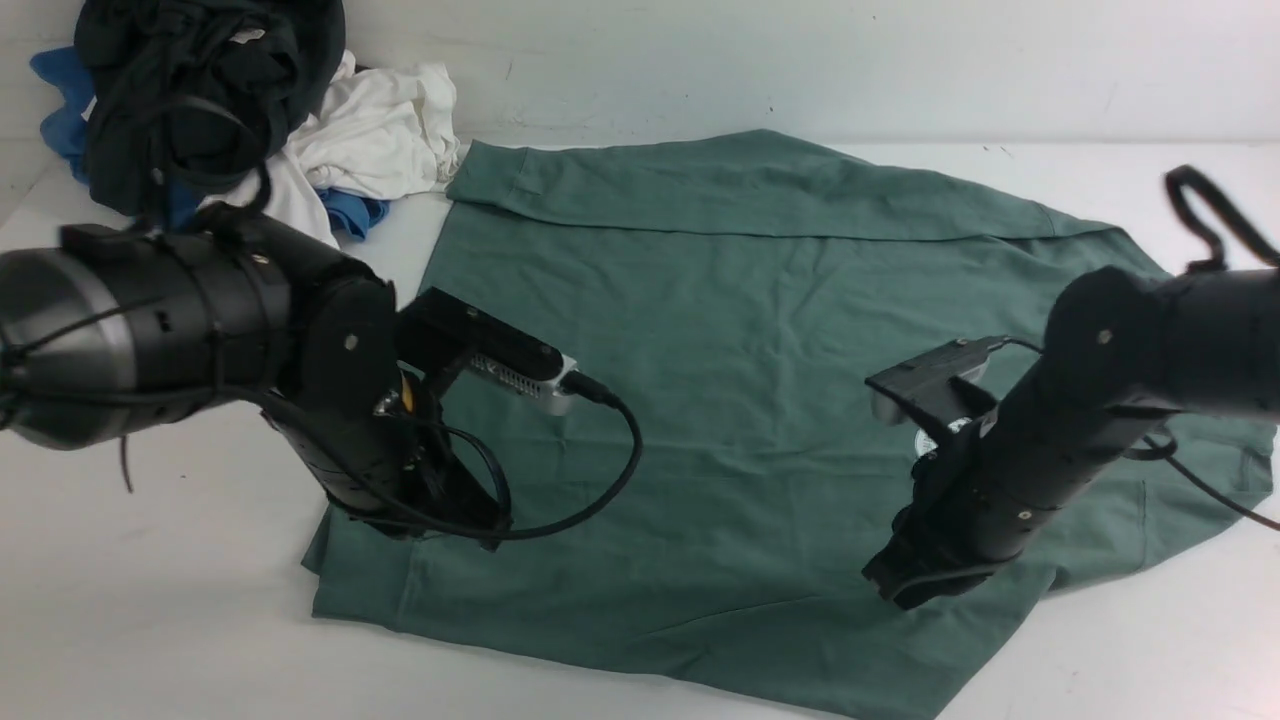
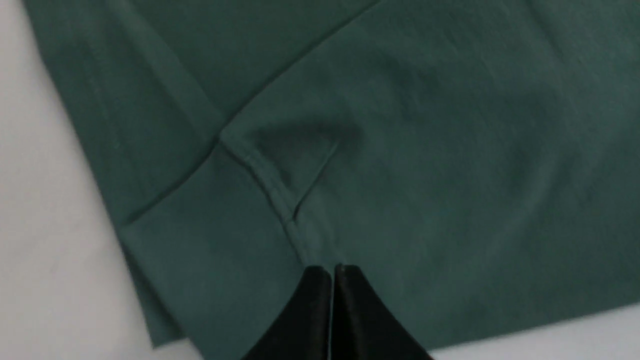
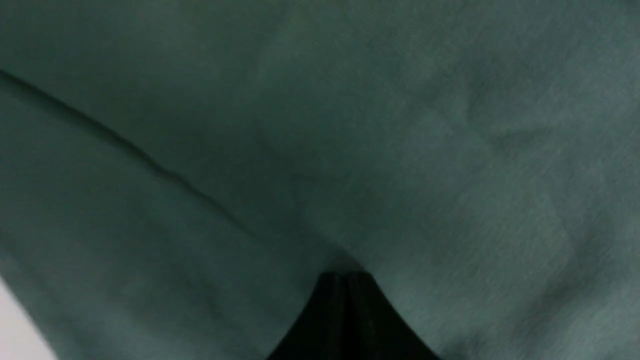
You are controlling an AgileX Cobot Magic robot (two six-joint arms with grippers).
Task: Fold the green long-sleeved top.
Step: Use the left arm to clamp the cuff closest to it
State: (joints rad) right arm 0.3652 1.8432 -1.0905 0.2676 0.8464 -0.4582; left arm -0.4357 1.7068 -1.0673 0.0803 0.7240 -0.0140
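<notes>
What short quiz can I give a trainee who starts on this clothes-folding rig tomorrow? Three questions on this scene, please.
1. True or false: the left gripper and the right gripper are both shut.
2. Where does the heap of black, white and blue garments lie? A) at the far left, beside the sage-green cotton long-sleeved top; B) on the middle of that top; C) at the near right edge.
3. Which arm partly hides the top's round white printed logo?
Key: 1 true; 2 A; 3 the right arm.
</notes>
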